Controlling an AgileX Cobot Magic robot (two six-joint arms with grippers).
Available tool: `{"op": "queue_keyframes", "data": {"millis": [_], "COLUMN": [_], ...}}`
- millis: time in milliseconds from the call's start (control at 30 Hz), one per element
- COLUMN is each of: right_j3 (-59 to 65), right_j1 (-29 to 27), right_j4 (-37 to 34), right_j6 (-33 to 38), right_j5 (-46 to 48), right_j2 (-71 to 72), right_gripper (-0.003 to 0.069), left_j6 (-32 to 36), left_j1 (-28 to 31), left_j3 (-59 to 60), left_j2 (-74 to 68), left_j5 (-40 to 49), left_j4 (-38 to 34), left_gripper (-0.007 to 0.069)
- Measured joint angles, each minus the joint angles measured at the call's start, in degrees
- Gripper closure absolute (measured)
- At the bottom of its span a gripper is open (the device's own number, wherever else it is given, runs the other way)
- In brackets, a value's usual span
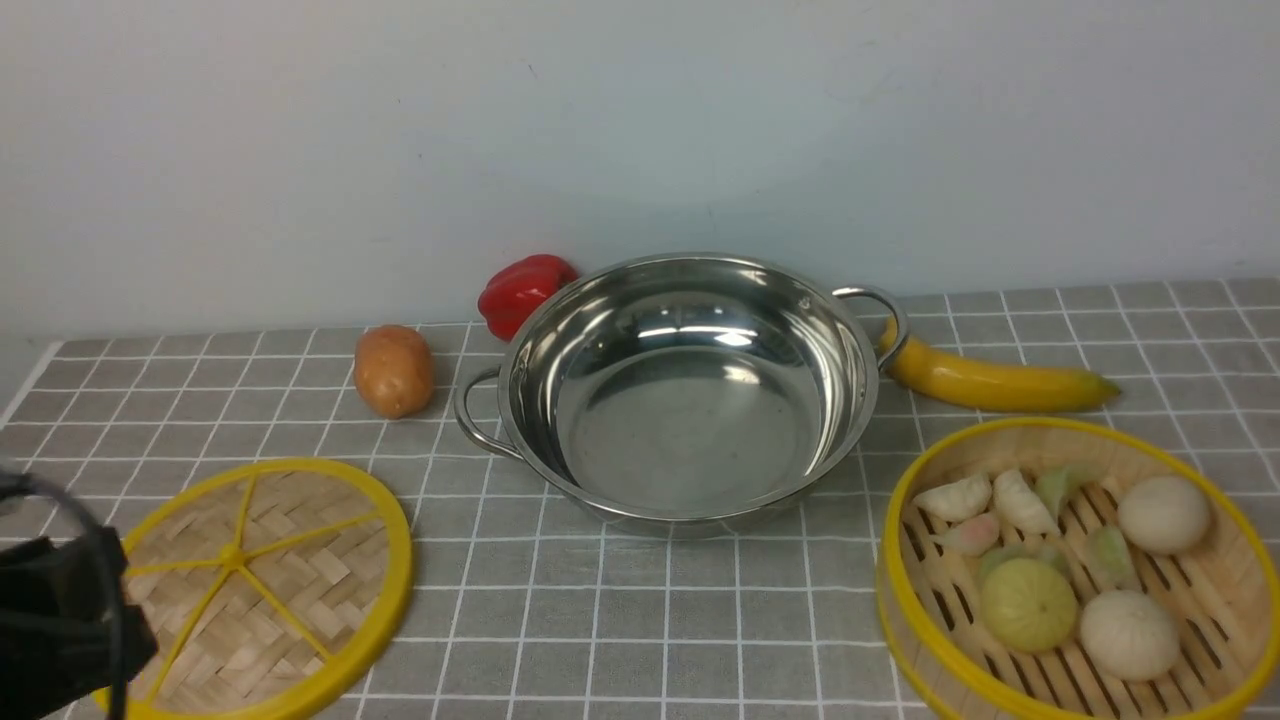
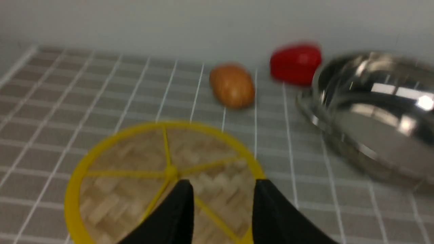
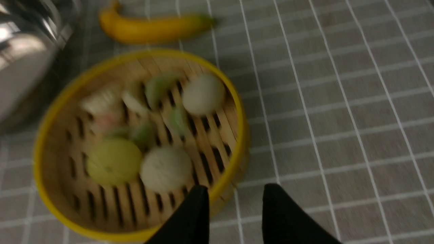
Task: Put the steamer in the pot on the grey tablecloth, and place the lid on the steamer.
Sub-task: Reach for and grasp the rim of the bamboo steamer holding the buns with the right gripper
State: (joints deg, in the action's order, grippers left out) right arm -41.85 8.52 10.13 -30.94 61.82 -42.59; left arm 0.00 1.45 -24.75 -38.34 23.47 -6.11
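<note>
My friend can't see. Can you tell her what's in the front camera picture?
An empty shiny pot sits on a grey checked tablecloth, with a steamer of buns to its right and a flat woven lid to its left. A potato, red pepper and banana lie behind.

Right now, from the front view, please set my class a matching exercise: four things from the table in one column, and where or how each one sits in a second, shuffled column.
Column 1
1. pot
2. steamer
3. lid
4. banana

Column 2
A. holds toy buns and dumplings, front right
B. lies behind the steamer, to the right of the pot
C. stands empty in the middle
D. lies flat at the front left

Pairs: 1-C, 2-A, 3-D, 4-B
</note>
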Motion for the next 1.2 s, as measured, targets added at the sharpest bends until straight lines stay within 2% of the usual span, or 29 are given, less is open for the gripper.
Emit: {"op": "queue_keyframes", "data": {"millis": [133,400,533,700,833,933,1067,1200], "right_j3": [-0.1,-0.4,-0.4,-0.5,-0.5,-0.5,-0.5,-0.5], "right_j1": [0.0,0.0,-1.3,-6.8,-9.4,-9.8,-9.8,-9.8], "right_j4": [-0.5,-1.3,-1.3,-1.4,-3.3,-5.0,-10.9,-11.7], "right_j6": [3.7,4.4,4.5,4.6,7.5,8.8,11.6,12.0], "right_j5": [-0.3,-9.1,-12.4,-15.7,-19.0,-20.5,-22.7,-22.9], "right_j2": [-10.5,-26.9,-33.0,-38.3,-40.3,-40.6,-40.8,-40.8], "right_gripper": [0.0416,0.0416,0.0416,0.0416,0.0416,0.0416,0.0416,0.0416], "left_j6": [5.8,8.7,8.7,8.7,8.7,8.7,8.7,8.7], "left_j1": [0.0,0.0,0.0,0.0,0.0,0.0,0.0,0.0], "left_j3": [-7.9,-18.8,-20.9,-21.2,-21.2,-21.2,-21.2,-21.2], "left_j2": [-13.5,-29.8,-33.3,-34.8,-34.9,-34.9,-34.9,-34.9], "left_j5": [10.5,18.4,18.8,18.8,18.8,18.8,18.8,18.8], "left_j4": [1.2,1.4,1.4,1.5,1.6,1.6,1.6,1.6], "left_gripper": [0.0382,0.0382,0.0382,0.0382,0.0382,0.0382,0.0382,0.0382]}}
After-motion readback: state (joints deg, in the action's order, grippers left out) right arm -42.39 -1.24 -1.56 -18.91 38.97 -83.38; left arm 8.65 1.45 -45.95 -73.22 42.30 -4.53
